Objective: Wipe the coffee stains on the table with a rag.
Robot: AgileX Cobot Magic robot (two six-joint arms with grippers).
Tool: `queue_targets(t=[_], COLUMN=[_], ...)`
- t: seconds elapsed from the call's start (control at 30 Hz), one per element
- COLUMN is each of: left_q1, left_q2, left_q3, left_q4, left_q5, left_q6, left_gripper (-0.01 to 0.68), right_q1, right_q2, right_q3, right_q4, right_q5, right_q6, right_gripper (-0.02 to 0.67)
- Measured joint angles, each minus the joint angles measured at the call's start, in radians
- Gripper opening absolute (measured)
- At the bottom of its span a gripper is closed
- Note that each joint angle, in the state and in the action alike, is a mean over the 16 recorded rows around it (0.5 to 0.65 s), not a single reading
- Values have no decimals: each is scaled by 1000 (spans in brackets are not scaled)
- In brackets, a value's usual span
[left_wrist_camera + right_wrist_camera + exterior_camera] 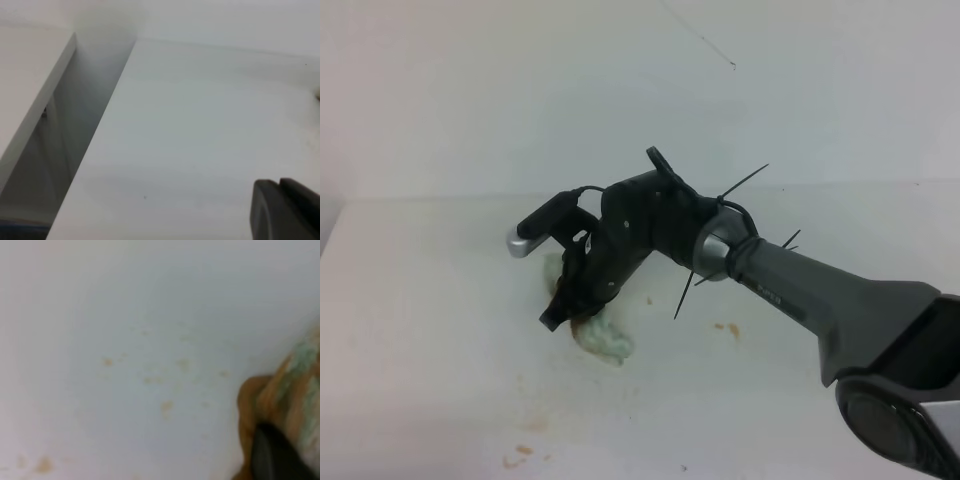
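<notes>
Across the white desk (420, 330), tan coffee stains (728, 328) lie scattered as specks. Near the middle, the right tool (558, 312) is clamped tight on the rag (605, 338), pressing it to the surface. Whether the left tool (285, 210) is parted, I cannot tell.

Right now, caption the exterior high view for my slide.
Right tool presses the rag onto the white table, coffee stains nearby.

The table (420, 330) is viewed from high in front, angled down. Both wrist views are set close above it; the rag (605, 338) is shared by the right one.
</notes>
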State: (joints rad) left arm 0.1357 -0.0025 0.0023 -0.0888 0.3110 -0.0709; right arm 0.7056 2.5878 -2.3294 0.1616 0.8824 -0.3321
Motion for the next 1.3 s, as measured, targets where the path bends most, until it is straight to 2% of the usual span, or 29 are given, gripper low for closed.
queue_targets(t=[0.27,0.6,0.93,1.13,1.3], left_q1=[0,0,0,0,0], left_q2=[0,2,2,2,2], left_q3=[0,-2,-2,-2,-2], left_q4=[0,0,0,0,0], left_q5=[0,1,1,1,1], left_q6=[0,0,0,0,0], left_gripper=[-3,-3,-3,-3,-3], right_q1=[-29,-74,-162,-202,-221], right_q2=[-43,-202,-359,-449,-559], right_q3=[0,0,13,80,220], right_q4=[-57,-35,-23,-8,8], right_q5=[10,34,126,132,77], right_q6=[1,-56,-35,-36,-57], right_gripper=[0,0,1,1,1])
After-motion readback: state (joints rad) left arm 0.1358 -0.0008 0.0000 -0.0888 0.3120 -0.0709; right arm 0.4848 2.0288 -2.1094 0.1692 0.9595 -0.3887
